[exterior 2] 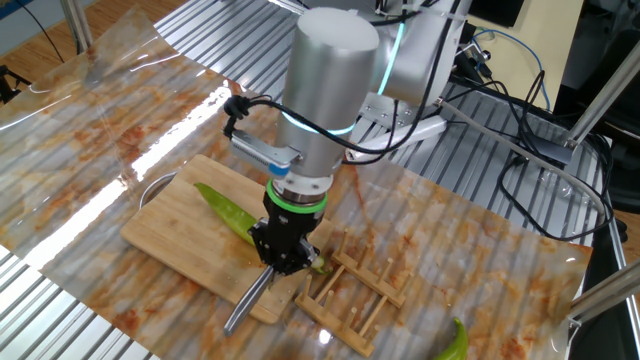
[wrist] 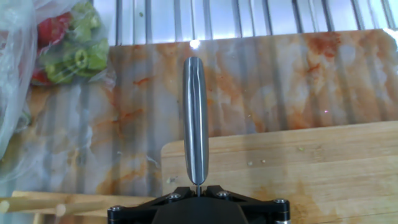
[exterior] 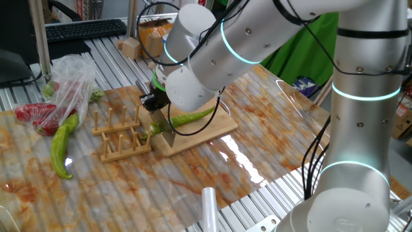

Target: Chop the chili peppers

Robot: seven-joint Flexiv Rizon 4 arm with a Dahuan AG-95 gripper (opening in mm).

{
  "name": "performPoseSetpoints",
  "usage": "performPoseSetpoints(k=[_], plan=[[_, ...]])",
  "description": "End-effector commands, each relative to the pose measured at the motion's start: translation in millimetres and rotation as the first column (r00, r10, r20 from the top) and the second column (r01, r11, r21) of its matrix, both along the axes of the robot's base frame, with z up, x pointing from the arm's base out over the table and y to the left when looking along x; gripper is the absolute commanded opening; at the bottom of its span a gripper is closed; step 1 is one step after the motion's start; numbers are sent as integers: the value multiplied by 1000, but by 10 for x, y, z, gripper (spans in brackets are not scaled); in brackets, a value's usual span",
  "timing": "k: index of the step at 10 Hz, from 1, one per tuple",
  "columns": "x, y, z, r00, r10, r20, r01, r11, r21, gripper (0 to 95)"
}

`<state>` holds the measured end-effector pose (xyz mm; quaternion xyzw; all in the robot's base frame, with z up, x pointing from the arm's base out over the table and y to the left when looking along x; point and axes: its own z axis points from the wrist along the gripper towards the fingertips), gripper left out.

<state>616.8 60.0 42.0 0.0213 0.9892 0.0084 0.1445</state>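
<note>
The chili pepper (exterior: pixel 192 118) lies flat on the wooden cutting board (exterior: pixel 215 127), its long axis running diagonally across the board, one end toward the board's far edge and the other toward the gripper (exterior 2: pixel 285 262). In the other fixed view the same pepper (exterior 2: pixel 226 209) shows as one whole green piece; its middle is hidden behind the gripper body.

A wooden rack (exterior: pixel 121 134) with upright pegs stands just beside the board. A thicker, paler curved pepper (exterior: pixel 62 144) lies well apart on the counter (exterior: pixel 193 180), next to a clear plastic bag (exterior: pixel 67 84) holding red peppers.

The fingers are closed tight on a knife (wrist: pixel 195 118). The handle projects away from the gripper, over the board's edge and the counter. The pepper lies beside the gripper; contact between blade and pepper cannot be told.
</note>
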Motion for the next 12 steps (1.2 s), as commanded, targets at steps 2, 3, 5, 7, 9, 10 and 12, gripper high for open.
performPoseSetpoints(k=[2, 3, 5, 7, 9, 10, 12], plan=[[39, 21, 46, 998, 44, -39, -43, 999, 9, 0], [69, 4, 30, 998, 54, -41, -54, 999, 8, 0], [117, -23, 32, 997, 58, -53, -58, 998, 7, 0], [131, -30, 99, 996, 55, -67, -54, 998, 18, 0], [145, -34, 126, 996, 53, -73, -52, 999, 17, 0], [144, -37, 143, 996, 52, -79, -51, 999, 18, 0], [152, -50, 218, 995, 53, -90, -51, 999, 18, 0]])
